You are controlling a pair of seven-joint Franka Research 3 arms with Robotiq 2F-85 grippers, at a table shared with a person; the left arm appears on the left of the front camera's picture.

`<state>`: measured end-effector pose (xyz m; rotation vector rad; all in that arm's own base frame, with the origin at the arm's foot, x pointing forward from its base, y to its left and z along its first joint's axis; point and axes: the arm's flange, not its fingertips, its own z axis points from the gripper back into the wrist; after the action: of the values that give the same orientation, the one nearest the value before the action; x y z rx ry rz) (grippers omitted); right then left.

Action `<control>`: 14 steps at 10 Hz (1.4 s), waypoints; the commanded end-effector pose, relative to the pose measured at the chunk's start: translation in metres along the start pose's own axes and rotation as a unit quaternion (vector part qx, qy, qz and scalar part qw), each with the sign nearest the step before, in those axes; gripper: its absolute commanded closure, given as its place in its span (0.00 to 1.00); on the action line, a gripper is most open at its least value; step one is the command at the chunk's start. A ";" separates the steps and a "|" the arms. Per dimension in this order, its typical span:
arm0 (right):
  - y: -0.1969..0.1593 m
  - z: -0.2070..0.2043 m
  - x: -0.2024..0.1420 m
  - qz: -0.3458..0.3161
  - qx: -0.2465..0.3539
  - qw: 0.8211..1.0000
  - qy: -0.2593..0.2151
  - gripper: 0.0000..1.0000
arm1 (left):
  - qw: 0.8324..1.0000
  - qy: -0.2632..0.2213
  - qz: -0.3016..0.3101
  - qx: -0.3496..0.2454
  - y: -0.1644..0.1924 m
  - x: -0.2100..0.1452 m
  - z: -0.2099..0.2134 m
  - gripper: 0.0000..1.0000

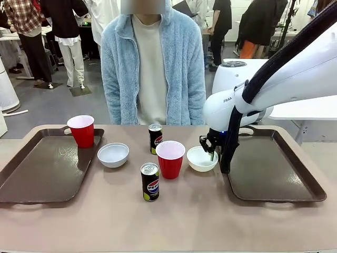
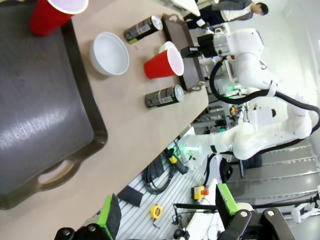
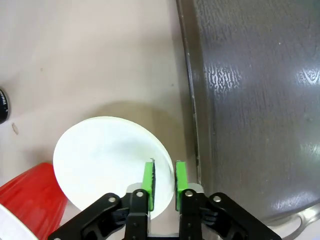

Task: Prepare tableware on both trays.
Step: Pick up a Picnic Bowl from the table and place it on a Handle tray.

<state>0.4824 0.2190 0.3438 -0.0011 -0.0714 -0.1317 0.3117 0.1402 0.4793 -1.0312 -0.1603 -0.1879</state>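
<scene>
The right claw (image 3: 164, 167) is clamped on the tray-side rim of a white bowl (image 3: 100, 160). The bowl sits on the bench (image 3: 75, 60) at nine o'clock of the right tray (image 3: 250, 100), probably ready for a short lift across. The left claw (image 2: 167, 207) hangs spread apart, holding nothing.

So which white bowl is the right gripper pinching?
The bowl beside the right tray: the right gripper grips its rim. The other bowl sits free near the left tray.
</scene>
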 end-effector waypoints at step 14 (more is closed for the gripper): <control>-0.159 0.123 -0.064 0.044 0.048 0.998 0.026 1.00 | 1.000 -0.001 -0.004 -0.003 -0.001 0.000 0.001 0.00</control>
<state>0.3951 0.0857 0.4557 0.0593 -0.0194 -0.0591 0.3118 0.1403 0.4793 -1.0313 -0.1604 -0.1878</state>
